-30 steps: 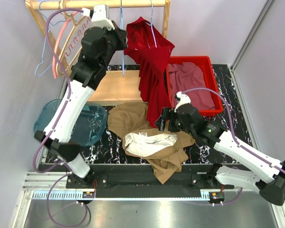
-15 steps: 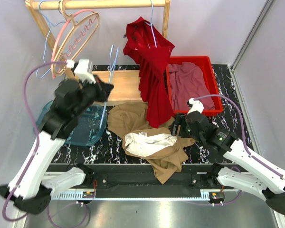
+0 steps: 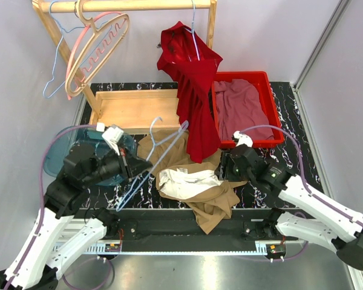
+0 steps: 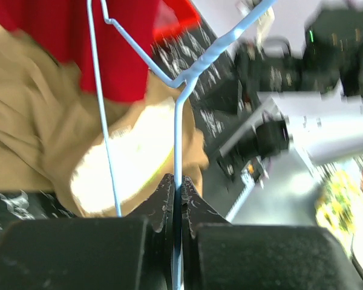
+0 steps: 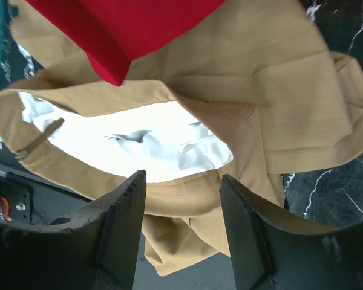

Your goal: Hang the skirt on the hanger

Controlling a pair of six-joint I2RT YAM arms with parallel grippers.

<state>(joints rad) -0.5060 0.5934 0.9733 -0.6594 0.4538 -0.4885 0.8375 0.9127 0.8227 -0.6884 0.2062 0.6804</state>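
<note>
Beside the skirt, left end effector clamps the hanger.

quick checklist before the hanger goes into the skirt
1. Left gripper shut on the blue hanger: ok, the wire is pinched between its fingers.
2. Right gripper open and over the skirt: ok.
3. Waist opening facing up: ok, the white lining shows.
4. Skirt free of other clothes: not ok, the hem of the red dress hangs over its far edge.
5. Hanger clear of the dress: cannot tell, its far end sits close to the hem.
</note>
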